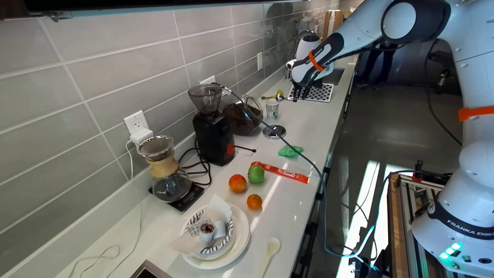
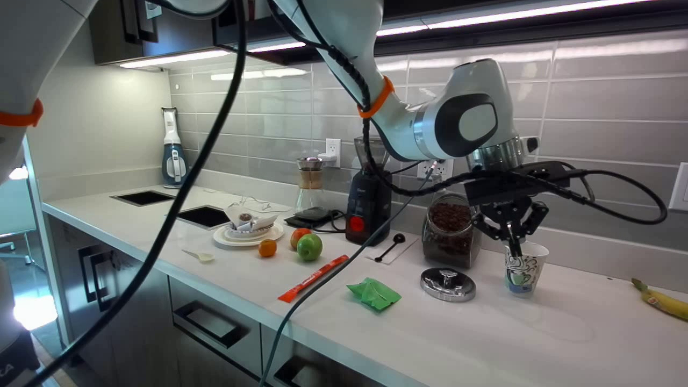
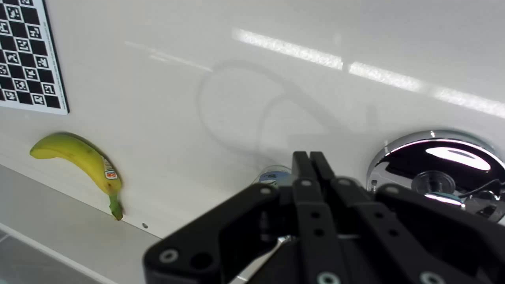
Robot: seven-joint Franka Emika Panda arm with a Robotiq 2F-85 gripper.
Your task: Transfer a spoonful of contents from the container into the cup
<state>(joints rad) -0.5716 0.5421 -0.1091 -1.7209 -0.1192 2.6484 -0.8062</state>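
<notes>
Fingers point(image 3: 303, 169), nearly together, pinch a spoon point(image 1: 279, 97) near the cup point(image 2: 522, 277) (chrome lid point(image 2: 448, 290) one side, banana point(image 3: 79, 156) the other).

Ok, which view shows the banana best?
The wrist view: the banana lies there whole, stem to tip. In an exterior view it is cut by the frame's edge; in an exterior view it is small and distant.
</notes>
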